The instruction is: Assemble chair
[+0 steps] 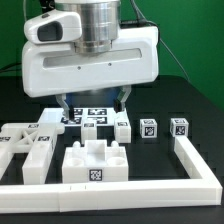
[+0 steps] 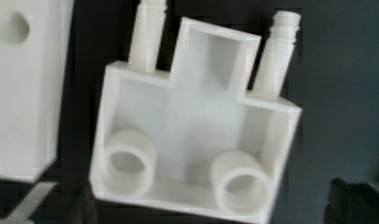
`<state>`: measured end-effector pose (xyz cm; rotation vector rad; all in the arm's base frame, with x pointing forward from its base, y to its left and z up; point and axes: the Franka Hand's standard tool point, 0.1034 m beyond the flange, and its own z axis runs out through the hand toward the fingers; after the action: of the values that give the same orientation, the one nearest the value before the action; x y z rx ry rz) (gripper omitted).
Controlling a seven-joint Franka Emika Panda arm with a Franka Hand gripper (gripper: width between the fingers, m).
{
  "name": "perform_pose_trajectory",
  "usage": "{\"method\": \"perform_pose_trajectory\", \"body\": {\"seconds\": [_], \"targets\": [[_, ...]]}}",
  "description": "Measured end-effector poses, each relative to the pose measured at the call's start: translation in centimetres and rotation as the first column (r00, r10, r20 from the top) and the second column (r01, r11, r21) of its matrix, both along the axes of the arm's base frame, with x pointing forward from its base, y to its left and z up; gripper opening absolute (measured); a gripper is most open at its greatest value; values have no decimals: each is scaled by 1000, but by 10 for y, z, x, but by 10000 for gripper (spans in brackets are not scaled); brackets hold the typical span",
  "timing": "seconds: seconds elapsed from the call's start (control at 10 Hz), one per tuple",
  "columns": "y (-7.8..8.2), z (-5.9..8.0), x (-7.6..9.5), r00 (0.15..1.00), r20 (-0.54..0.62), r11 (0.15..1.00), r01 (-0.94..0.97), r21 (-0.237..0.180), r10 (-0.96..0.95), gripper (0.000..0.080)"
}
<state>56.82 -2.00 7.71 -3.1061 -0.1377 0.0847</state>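
Observation:
Loose white chair pieces lie on the black table. In the exterior view a blocky tagged piece [image 1: 95, 162] sits in front. Flat pieces [image 1: 28, 142] lie at the exterior view's left, and two small tagged cubes [image 1: 148, 127] stand at its right. My gripper [image 1: 95, 103] hangs open above the table behind the blocky piece, holding nothing. The wrist view shows a white piece [image 2: 186, 120] with two thin posts and two round sockets lying below the gripper [image 2: 198, 208]. The dark fingertips [image 2: 33, 204] stand wide on either side of its socket end, apart from it.
The marker board [image 1: 92, 115] lies under the gripper. A long white L-shaped border rail [image 1: 195, 160] runs along the front and the exterior view's right. In the wrist view another white piece [image 2: 22, 90] with a round hole lies beside the socketed one.

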Motion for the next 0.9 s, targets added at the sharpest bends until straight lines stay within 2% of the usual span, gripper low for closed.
{"method": "perform_pose_trajectory", "body": {"seconds": [0.1, 0.2, 0.5, 0.7, 0.9], "targets": [[-7, -12, -1, 996, -9, 996, 91, -6, -91, 650], [-10, -18, -1, 994, -12, 994, 108, -10, -108, 650], [-16, -38, 1, 996, 12, 995, 94, -12, -94, 650], [-9, -49, 0, 996, 23, 997, 82, -12, -82, 650], [-17, -62, 0, 999, 43, 999, 34, -11, -33, 650]]}}
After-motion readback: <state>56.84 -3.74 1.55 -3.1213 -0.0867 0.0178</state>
